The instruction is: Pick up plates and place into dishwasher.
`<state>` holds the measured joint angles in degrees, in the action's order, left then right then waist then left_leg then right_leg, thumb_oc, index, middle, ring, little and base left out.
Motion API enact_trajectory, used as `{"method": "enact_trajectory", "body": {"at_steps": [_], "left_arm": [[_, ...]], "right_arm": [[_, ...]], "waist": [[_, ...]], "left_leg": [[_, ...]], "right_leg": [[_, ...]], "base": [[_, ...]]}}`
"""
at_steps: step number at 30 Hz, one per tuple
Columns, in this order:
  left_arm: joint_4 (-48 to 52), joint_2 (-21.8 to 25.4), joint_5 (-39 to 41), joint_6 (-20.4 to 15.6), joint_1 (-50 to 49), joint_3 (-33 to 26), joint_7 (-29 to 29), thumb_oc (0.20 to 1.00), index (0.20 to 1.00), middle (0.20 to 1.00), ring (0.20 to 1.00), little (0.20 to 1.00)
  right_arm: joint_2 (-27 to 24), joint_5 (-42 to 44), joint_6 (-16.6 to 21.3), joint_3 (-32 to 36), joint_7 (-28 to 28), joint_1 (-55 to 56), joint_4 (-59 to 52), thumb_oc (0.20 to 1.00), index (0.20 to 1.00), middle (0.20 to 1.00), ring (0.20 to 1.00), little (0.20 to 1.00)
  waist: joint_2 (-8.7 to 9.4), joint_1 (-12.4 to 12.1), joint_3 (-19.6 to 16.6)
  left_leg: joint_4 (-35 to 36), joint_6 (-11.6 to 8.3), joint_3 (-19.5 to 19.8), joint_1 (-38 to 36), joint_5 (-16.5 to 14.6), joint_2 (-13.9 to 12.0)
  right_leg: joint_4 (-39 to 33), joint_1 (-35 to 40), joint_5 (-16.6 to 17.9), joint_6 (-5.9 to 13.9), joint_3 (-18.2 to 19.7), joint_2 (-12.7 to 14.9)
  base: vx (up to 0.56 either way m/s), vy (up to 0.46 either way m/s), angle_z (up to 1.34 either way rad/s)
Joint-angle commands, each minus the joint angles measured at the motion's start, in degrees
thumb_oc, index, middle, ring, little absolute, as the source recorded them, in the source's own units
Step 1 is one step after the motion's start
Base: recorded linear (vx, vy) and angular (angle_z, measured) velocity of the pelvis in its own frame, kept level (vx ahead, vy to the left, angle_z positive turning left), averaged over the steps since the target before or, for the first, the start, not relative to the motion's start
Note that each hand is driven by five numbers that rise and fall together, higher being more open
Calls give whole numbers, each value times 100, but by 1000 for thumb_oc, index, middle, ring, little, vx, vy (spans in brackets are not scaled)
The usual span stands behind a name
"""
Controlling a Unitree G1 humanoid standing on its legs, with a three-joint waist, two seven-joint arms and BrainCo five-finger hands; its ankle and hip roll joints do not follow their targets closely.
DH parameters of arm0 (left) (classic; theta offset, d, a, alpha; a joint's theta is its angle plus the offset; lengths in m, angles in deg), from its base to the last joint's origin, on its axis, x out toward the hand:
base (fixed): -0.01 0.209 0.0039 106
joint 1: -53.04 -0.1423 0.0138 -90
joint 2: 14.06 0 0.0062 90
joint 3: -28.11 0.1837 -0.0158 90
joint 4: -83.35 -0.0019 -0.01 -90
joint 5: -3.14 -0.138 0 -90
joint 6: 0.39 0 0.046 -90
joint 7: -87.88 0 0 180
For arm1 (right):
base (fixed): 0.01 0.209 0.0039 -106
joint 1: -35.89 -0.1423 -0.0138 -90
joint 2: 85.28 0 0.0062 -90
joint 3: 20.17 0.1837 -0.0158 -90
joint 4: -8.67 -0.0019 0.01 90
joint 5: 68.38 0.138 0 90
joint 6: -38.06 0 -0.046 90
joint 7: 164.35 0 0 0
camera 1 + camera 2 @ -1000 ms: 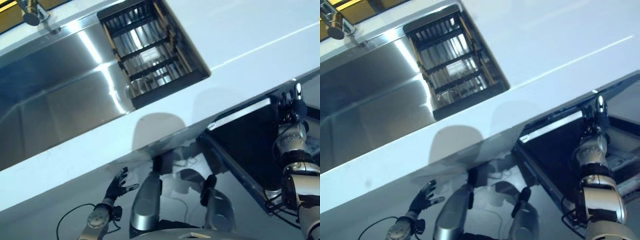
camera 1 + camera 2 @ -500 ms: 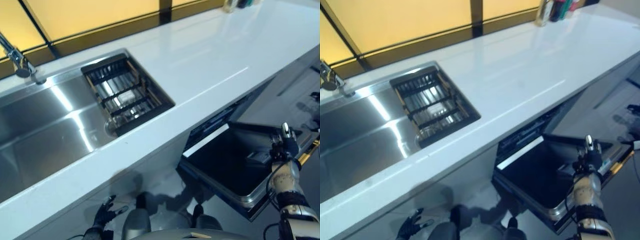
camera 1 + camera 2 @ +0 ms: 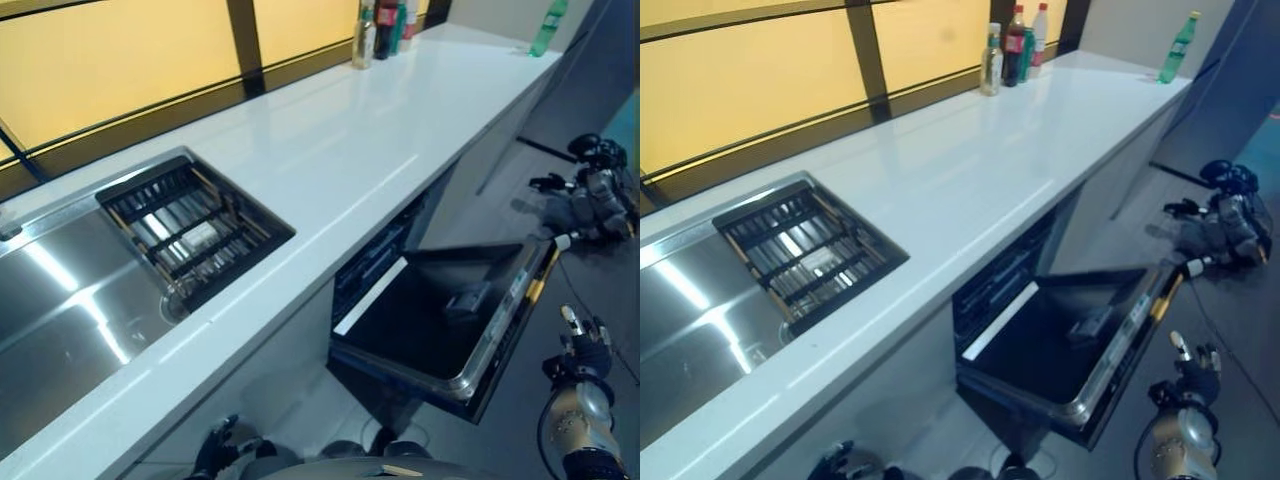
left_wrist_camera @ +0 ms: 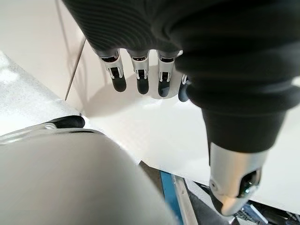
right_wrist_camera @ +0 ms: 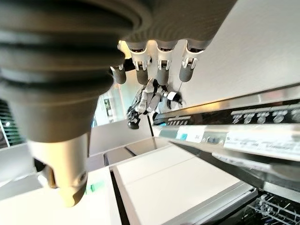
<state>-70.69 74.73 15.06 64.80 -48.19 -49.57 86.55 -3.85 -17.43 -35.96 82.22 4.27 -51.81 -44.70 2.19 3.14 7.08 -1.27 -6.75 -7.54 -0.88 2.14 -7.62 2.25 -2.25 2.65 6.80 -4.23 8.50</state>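
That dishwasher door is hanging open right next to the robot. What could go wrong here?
The open dishwasher door juts out beside the right hand, so a swing of that arm might knock it. Both hands hold nothing, the left hand low by the cabinet; no plates are visible, so it may reach blindly.

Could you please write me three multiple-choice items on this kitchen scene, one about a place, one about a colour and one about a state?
1. Where does the dish rack sit?
A. In the sink
B. On the floor
C. Inside the dishwasher

2. What colour is the lone bottle at the far end of the counter?
A. Red
B. Green
C. Black

3. How does the dishwasher door stand?
A. Shut
B. Taken off
C. Open, folded down

Answers: 1 A, the rack lies in the steel basin's end nearest the dishwasher. 2 B, it is green. 3 C, the door hangs lowered under the counter, beside the empty right hand.
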Motion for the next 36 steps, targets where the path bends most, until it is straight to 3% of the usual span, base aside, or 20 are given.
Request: {"method": "enact_trajectory", "body": {"at_steps": [1, 5, 13, 20, 27, 36], "left_arm": [[124, 246, 86, -47, 662, 6, -116, 1000, 1000, 1000, 1000, 1000], [308, 335, 202, 24, 1001, 193, -234, 1000, 1000, 1000, 1000, 1000], [262, 240, 289, -94, 990, 526, -331, 1000, 1000, 1000, 1000, 1000], [319, 236, 214, -133, 911, 706, -298, 1000, 1000, 1000, 1000, 1000], [374, 225, 301, -274, 786, 975, -174, 1000, 1000, 1000, 1000, 1000], [718, 296, 453, -108, 665, 1484, -101, 1000, 1000, 1000, 1000, 1000]], "right_arm": [[-157, 533, 473, -25, -5, -786, -99, 1000, 1000, 1000, 1000, 1000], [-183, 1241, 603, -83, -104, -1400, 234, 1000, 1000, 1000, 1000, 1000], [-560, 1841, 278, 227, 323, -1942, 1480, 1000, 1000, 1000, 1000, 1000], [-791, 3090, -653, 318, 1912, -2415, 2657, 1000, 1000, 1000, 1000, 1000], [-1157, 3112, -1019, 296, 2295, -2958, 3166, 1000, 1000, 1000, 1000, 1000], [-1467, 3852, -1737, 305, 3160, -3799, 3337, 1000, 1000, 1000, 1000, 1000]], "waist": [[172, -161, 717], [115, -264, 1222], [-202, -400, 1596], [-436, -580, 1776], [-672, -664, 1831], [-1009, -676, 1946]], "left_leg": [[-1591, 377, 620, 1046, -984, 37], [-2235, 452, 1033, 1861, -1062, 134], [-3014, 510, 1316, 2617, -1186, 393], [-3307, 508, 1460, 2922, -1205, 569], [-3460, 446, 1403, 2992, -1247, 593], [-3684, 414, 1340, 3286, -1244, 587]], "right_leg": [[862, -443, -543, 6, 89, 65], [1415, -1201, -527, -155, 225, -115], [1991, -1773, -573, -315, 294, -105], [2261, -2016, -609, -370, 212, -49], [2453, -2070, -720, -392, 89, 87], [2838, -2433, -849, -409, 3, 202]], "base": [[-392, -177, -32], [-264, -82, -29], [-72, 10, -17], [-7, -3, -2], [56, 12, 7], [36, 17, 6]]}}
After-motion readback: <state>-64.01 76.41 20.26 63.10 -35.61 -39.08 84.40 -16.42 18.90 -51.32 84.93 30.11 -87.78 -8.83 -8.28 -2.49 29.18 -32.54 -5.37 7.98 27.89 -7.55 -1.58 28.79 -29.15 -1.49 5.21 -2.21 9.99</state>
